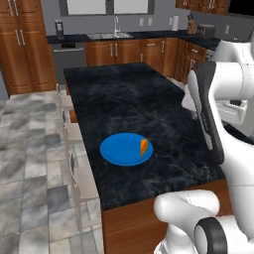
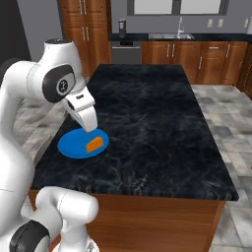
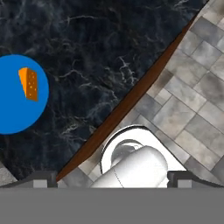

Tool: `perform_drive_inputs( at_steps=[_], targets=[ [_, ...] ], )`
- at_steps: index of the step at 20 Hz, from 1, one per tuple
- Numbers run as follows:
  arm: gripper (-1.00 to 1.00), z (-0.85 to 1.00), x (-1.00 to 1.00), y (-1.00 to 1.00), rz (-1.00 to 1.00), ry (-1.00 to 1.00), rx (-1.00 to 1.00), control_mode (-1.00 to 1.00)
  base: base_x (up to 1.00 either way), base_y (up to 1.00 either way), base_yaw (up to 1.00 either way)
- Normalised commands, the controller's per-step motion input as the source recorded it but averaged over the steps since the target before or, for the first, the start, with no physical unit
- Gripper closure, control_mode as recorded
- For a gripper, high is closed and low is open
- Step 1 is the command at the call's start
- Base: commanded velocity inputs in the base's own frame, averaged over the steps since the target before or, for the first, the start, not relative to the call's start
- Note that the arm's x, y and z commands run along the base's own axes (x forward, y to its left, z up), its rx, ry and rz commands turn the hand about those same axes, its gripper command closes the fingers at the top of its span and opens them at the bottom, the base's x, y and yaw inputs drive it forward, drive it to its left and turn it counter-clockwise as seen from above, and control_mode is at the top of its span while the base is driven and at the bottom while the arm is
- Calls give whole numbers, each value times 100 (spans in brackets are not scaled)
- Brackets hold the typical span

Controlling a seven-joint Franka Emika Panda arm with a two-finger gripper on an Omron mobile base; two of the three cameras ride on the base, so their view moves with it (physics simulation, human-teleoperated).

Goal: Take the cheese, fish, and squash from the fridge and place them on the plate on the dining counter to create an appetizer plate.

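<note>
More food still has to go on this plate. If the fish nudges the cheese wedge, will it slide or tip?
The cheese looks like a rigid wedge near the rim of the plate, so it would probably slide rather than roll. The plate appears smooth, so it may skid off.

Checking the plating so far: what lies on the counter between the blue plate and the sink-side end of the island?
Nothing: in the left base view, bare dining counter runs from the plate, which holds the cheese, to that end.

A home kitchen: reddish-brown wood cabinets (image 1: 25, 44) along the far wall, a sink with faucet (image 1: 110, 34) under a window (image 1: 106, 6), a dishwasher (image 1: 69, 58), grey tiled floor (image 1: 30, 163), and a black marble island bench (image 2: 147, 123) in the middle.
</note>
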Motion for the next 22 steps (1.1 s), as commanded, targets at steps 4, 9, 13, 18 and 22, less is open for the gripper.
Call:
perform_drive_inputs(
  at_steps=[4, 9, 13, 18, 22],
  targets=[
    [-100, -8, -5, 0, 0, 18, -31, -100, 0, 0, 0],
    [-100, -5, 0, -4, 0, 0, -2, 100, 0, -22, 0],
    [-100, 0, 0, 0, 0, 0, 0, 100, -32, -74, -2],
    [-100, 0, 0, 0, 0, 0, 0, 100, -80, -100, -3],
    [-100, 0, 0, 0, 0, 0, 0, 100, -88, -100, 0]
  ],
)
